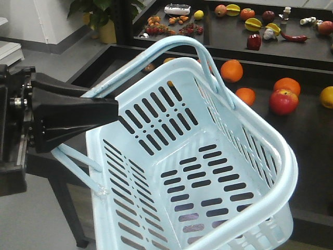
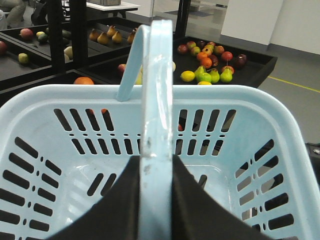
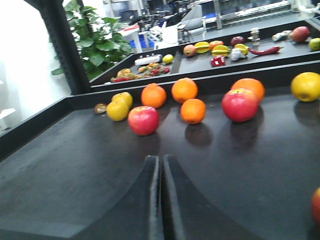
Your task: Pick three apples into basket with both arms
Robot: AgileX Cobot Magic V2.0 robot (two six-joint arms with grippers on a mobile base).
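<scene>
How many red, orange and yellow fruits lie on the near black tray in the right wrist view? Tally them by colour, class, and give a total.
Red fruits: 3, one cut off by the right edge
Orange fruits: 4
Yellow fruits: 3
Total: 10

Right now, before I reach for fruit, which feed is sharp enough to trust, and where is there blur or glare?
Front view: sharp and evenly lit, but the basket fills most of it. Left wrist view: the handle blocks the centre, with glare streaks on it. Right wrist view: soft throughout, the nearest orange smeared at its edges, far left blown out white.
</scene>
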